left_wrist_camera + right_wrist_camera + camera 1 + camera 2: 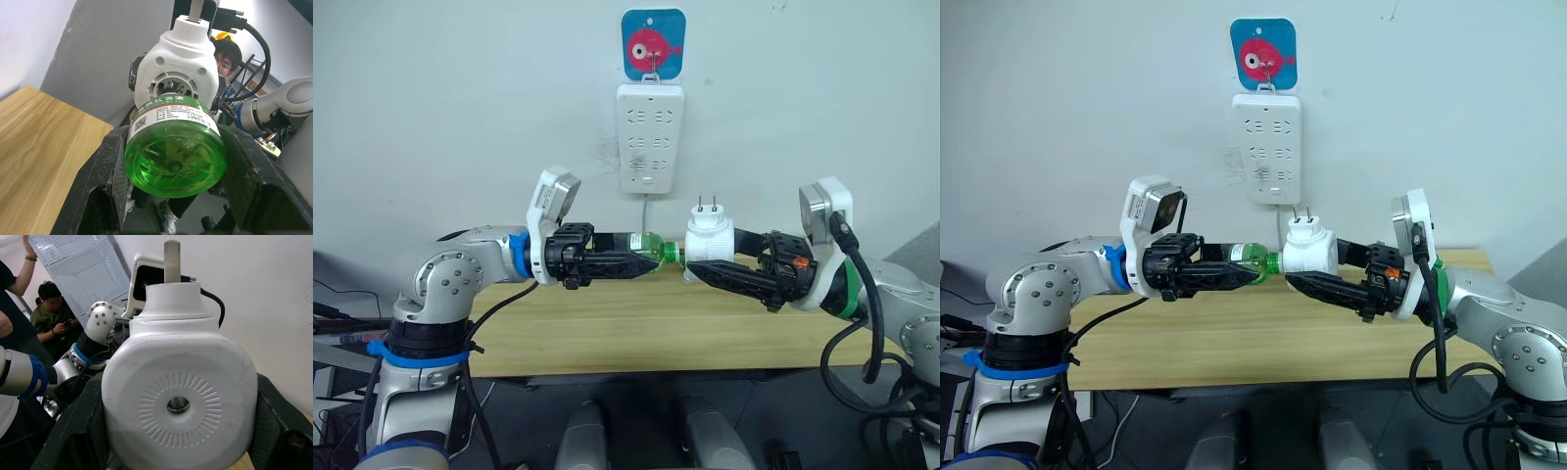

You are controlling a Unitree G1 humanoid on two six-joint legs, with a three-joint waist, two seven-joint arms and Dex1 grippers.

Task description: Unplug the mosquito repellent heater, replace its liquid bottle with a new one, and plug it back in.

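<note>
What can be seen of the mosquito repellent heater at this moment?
The mosquito repellent heater is a white, rounded plastic body with two metal prongs pointing up and a ring of fine vent slits around a small hole on one face. It is unplugged, held in mid-air above the wooden table, below the wall power strip. The right gripper clamps its sides in its jaws. A green liquid bottle, held by the left gripper, meets its socket.

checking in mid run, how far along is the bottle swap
Done: the heater is unplugged, held off the power strip by the right gripper. In hand: the left gripper holds the green bottle at the heater's opening; old or new, cannot tell. Left: plugging back in.
</note>
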